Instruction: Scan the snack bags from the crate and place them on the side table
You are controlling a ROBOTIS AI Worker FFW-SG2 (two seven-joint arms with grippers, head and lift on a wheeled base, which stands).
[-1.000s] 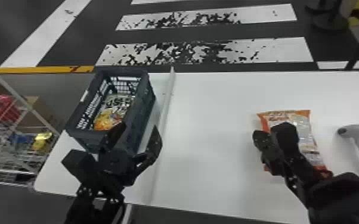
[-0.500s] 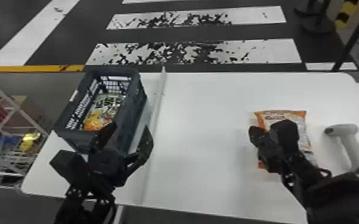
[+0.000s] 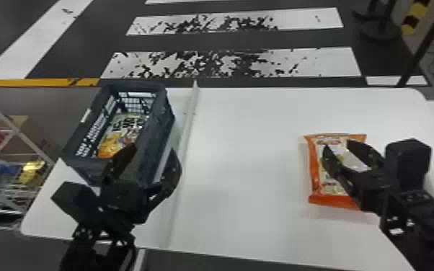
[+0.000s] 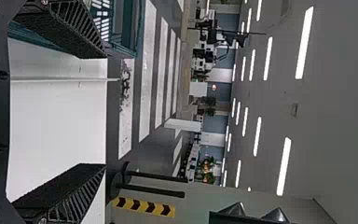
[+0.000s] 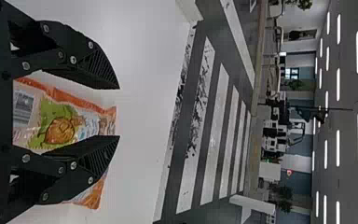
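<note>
Here's the bag (image 3: 346,158), orange-edged, pale in the middle with a green patch and a barcode (image 5: 23,108), lying flat on the white tabletop (image 3: 245,162). Right hand (image 3: 337,144) is over it, fingers parted, gripping nothing! Across the way, the dark crate (image 3: 160,122) has colourful packets (image 3: 129,124) inside; left hand (image 3: 154,147), spread and empty, is at its near end. A pale ridge (image 3: 191,111) crosses the tabletop, striped floor (image 3: 234,65) beyond, wire rack (image 3: 14,137) off left.

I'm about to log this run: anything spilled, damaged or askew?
Only the floor stripes look damaged, patchy as if worn. On the table, the orange bag shows no tear or spill, and the crate stands upright.
</note>
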